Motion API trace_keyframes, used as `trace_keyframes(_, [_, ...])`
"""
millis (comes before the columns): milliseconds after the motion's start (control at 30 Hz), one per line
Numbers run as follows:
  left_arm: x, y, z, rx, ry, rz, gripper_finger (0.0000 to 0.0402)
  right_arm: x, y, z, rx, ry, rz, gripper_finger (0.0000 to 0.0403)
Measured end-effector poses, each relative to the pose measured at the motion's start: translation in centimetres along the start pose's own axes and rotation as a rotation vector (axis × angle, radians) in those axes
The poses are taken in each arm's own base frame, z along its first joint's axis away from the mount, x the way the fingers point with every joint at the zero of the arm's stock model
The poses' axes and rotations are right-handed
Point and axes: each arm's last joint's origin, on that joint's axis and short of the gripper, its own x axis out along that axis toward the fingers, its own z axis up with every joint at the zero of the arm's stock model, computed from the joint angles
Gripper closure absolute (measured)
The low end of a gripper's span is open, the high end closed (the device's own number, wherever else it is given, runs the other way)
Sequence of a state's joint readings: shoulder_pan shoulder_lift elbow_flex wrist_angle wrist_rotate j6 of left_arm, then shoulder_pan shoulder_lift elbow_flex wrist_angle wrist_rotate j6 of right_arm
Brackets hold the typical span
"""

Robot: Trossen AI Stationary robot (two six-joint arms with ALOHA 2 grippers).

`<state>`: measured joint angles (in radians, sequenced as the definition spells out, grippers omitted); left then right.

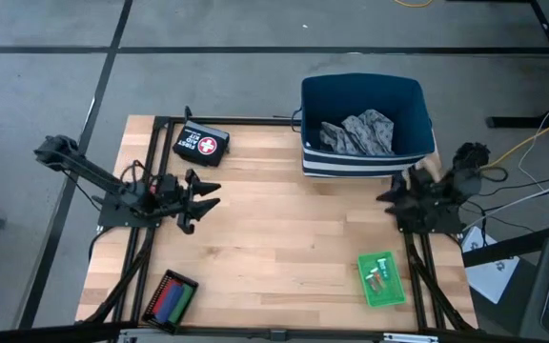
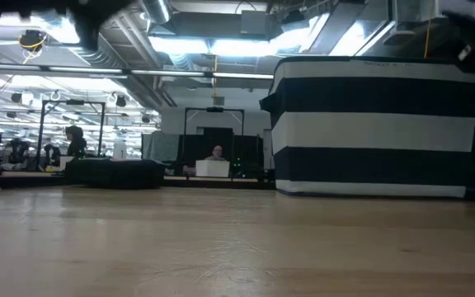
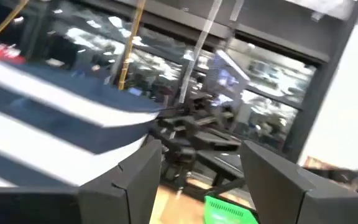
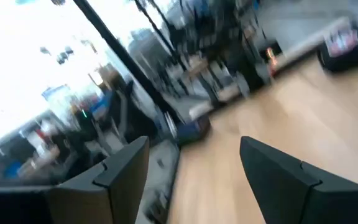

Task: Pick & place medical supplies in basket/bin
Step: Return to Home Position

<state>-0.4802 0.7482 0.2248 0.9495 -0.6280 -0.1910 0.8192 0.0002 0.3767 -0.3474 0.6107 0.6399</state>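
Observation:
The grey-blue patterned cloth (image 1: 360, 132) lies inside the dark blue basket (image 1: 315, 93), which stands on the table's far right part and has a striped wall (image 2: 378, 124). A small black tray (image 1: 170, 298) near the near-left corner holds red, green and dark blue pieces. A green tray (image 1: 381, 278) at the near right, seen also in the left wrist view as the green tray (image 3: 229, 210), holds a few small pale items. My left gripper (image 1: 208, 196) (image 3: 197, 155) hovers open over the table's left half, pointing right. My right gripper (image 1: 389, 195) (image 4: 194, 146) is open by the basket's near right corner, pointing left.
A black first aid pouch (image 1: 201, 144) with a red-and-white cross lies at the far left of the wooden table (image 1: 284, 238); it shows as a dark pouch (image 4: 344, 46) in the right wrist view. Bare wood lies between the two grippers. Cables and floor surround the table.

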Motion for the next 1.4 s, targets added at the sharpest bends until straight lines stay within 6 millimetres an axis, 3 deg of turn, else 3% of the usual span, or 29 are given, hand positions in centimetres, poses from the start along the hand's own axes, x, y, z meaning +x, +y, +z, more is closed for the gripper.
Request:
trace_keyframes(200, [-2.0,2.2,-2.9,-0.120,-0.003,0.014,0.0185,1.0,-1.1,-2.8,0.062,0.065,-0.019,0.0149])
trace_keyframes(400, [-2.8,3.1,-4.1,-0.153,0.037,0.044,0.0185,1.3,-1.5,-3.6,0.069,0.068,-0.043,0.0149])
trace_keyframes(633, [-3.0,3.7,-5.9,-0.204,0.167,0.143,0.0187,1.0,-2.8,-4.7,0.046,0.137,-0.193,0.0149])
trace_keyframes(1167, [-3.4,4.2,-7.1,-0.122,0.272,0.176,0.0187,0.2,-5.6,-7.4,0.066,0.297,-0.447,0.0149])
trace_keyframes(1400, [-3.4,4.2,-7.3,-0.061,0.310,0.153,0.0186,0.2,-5.3,-7.6,-0.007,0.403,-0.374,0.0149])
